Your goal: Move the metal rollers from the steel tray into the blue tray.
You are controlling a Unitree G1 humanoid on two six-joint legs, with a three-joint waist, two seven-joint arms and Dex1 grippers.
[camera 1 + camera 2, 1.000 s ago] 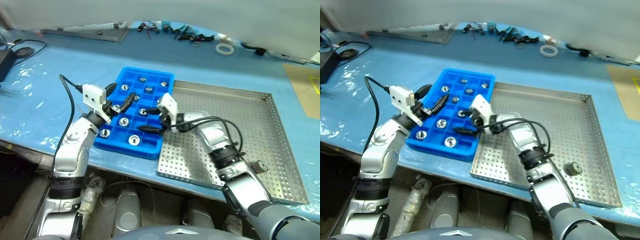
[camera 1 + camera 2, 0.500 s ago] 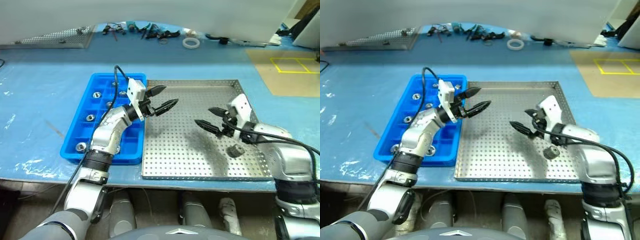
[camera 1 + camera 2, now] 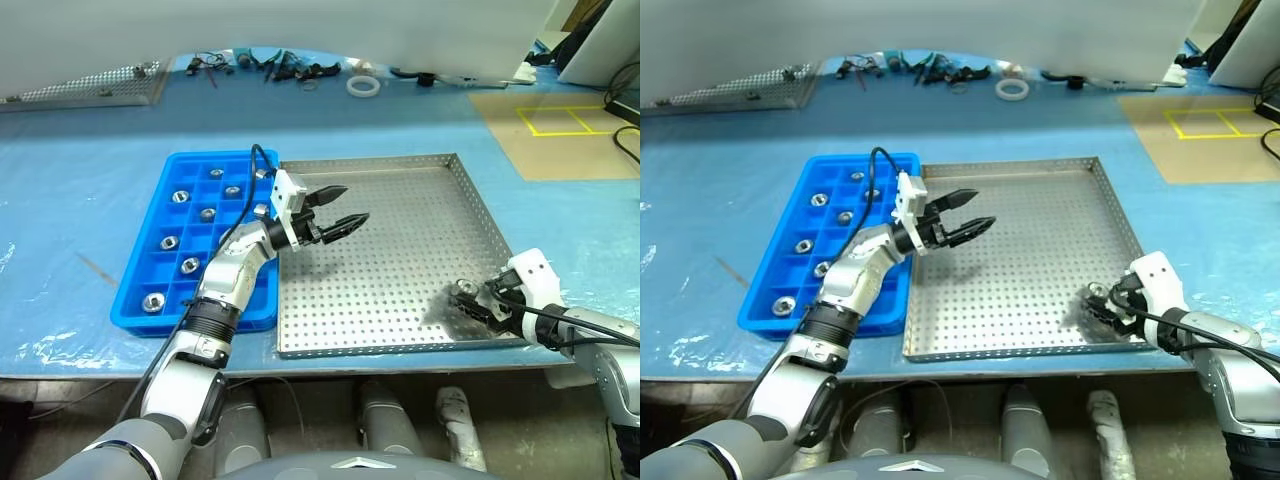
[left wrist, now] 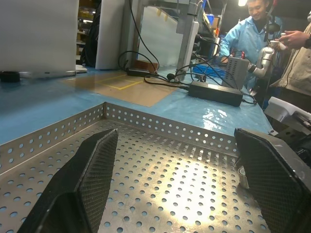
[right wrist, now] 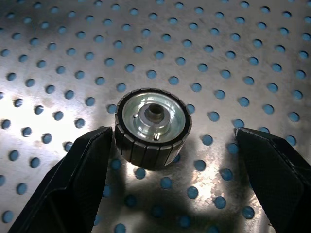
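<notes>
The blue tray [image 3: 150, 270] lies on the left with several metal rollers [image 3: 181, 197] in its compartments. To its right lies the steel tray [image 3: 400, 190]. One roller [image 5: 153, 121] stands near that tray's front right corner. My right gripper [image 3: 466, 302] is low over it and open. Its fingers [image 5: 73, 184] flank the roller, one close to the roller's side and the other well apart. My left gripper [image 3: 352, 203] hovers open above the left part of the steel tray, pointing right with nothing between its fingers [image 4: 92, 179].
A white tape ring [image 3: 362, 86], a tangle of small tools [image 3: 270, 65] and a flat perforated sheet [image 3: 90, 85] lie along the table's back. A brown mat with yellow lines [image 3: 560, 130] is at the right. People [image 4: 252, 34] stand beyond the table.
The camera has swung right. My right gripper went from the blue tray to the steel tray's front right corner and sank around the roller. My left gripper moved right, over the steel tray.
</notes>
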